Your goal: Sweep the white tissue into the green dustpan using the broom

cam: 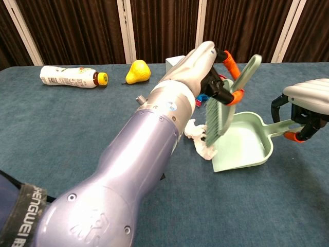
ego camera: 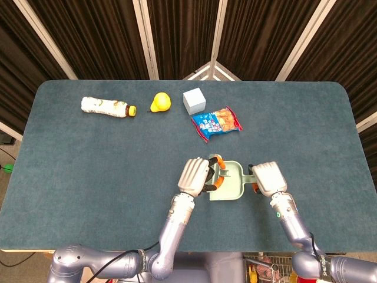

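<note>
Now left hand [cam: 208,69] around broom [cam: 226,98].

a curtained robot test lab: dark drapes [ego camera: 177,35] behind a blue-carpeted table [ego camera: 70,177]

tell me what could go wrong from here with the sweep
The white tissue sits at the green dustpan's open edge, not clearly inside, so a stroke may push it under or past the lip. The broom in the left hand could nudge the pan, which the right hand holds only by its handle.
</note>
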{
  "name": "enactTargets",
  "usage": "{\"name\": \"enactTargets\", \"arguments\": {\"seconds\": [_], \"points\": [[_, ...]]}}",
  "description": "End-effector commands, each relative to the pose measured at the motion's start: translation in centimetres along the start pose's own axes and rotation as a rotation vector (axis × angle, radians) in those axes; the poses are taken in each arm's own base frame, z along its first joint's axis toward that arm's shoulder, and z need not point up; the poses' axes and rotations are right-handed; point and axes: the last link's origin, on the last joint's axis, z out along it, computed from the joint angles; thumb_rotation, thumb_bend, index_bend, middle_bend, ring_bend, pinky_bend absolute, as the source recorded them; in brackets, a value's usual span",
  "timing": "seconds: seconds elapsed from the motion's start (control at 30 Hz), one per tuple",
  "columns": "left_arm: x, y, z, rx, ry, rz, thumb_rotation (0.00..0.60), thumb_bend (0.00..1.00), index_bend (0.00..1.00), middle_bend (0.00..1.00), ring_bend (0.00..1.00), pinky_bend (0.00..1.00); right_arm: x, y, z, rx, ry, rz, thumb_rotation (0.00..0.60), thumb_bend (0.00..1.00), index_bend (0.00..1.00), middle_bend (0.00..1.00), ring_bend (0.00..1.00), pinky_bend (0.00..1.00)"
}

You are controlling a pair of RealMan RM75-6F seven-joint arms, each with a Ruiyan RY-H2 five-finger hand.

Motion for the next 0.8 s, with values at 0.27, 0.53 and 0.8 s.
{"name": "enactTargets", "arguments": {"seconds": [0.27, 0.53, 0.8], "points": [[4.9, -1.8, -1.0, -0.030, 0.049, 0.006, 0.600, 0.58, 0.77, 1.00, 1.00, 1.00, -0.4, -0.3, 0.4, -0.013, 0.002, -0.003, 0.600, 0.53, 0.83, 0.98, 1.00, 0.93], [8.2, -5.2, -1.2, 0.005, 0.059, 0.085, 0.600, 0.58, 0.77, 1.00, 1.00, 1.00, -0.4, -1.8, 1.4, -0.004, 0.008, -0.017, 0.600, 0.53, 0.83, 0.98, 1.00, 0.93], [9.1, -7.2, -1.1, 0.033, 0.059, 0.115, 0.600, 0.58, 0.77, 1.00, 1.00, 1.00, 0.0, -3.5, 2.2, 0.017, 0.021, -0.029, 0.600, 0.53, 0.83, 0.98, 1.00, 0.93]]}}
